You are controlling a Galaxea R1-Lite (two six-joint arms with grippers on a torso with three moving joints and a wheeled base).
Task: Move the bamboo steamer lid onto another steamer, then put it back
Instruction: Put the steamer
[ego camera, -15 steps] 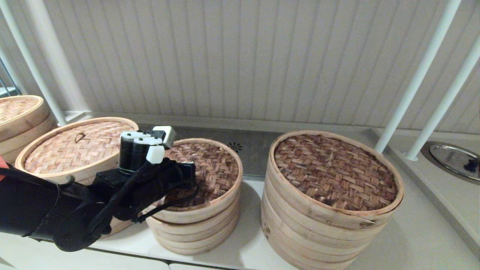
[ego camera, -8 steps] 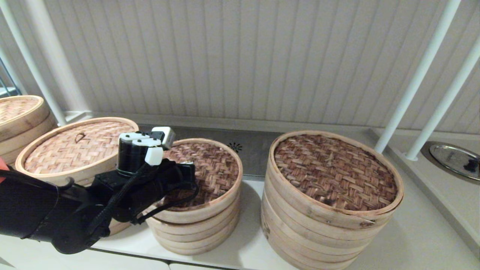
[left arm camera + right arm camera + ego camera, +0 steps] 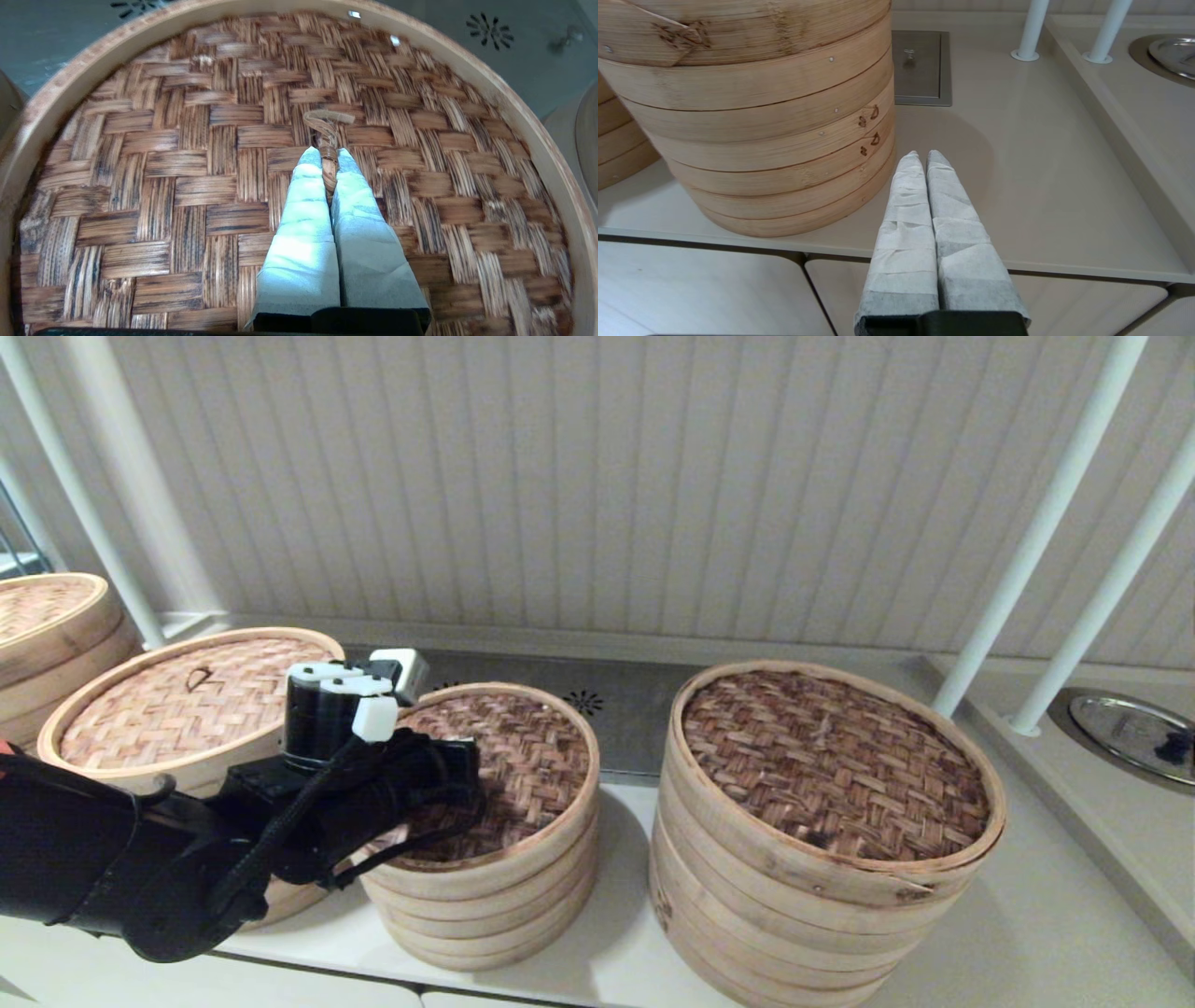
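Since a second ago the left gripper (image 3: pixel 329 156) has pulled slightly back toward the robot and shifted the bamboo steamer lid (image 3: pixel 504 770) with it: it now sits flat and square on the tier below. Padded fingers (image 3: pixel 306 186) are clamped on the loop handle (image 3: pixel 327 135), which sticks out between the tips. Lid is back on the smallest steamer stack (image 3: pixel 485 896), gripper over its centre.

Progress: lid carried and back on its stack, release coming soon. Left to do: settle the lid on the small stack and let go. So late, putting the lid back.

Materials: lid is mottled brown herringbone weave, flat strips with dark streaks, ringed by a pale smooth bamboo rim; the handle is a thin twisted cane loop. Lid just left of the small stack has paler tan weave and its own small loop (image 3: pixel 199 679). Tiers are pale bent-bamboo hoops.

Right of the small stack stands the widest steamer (image 3: pixel 822 859), with the darkest weave. Right gripper (image 3: pixel 923 156) is parked low, right of that steamer's base, over the counter (image 3: pixel 1041 186), padded fingers pressed together, holding nothing.
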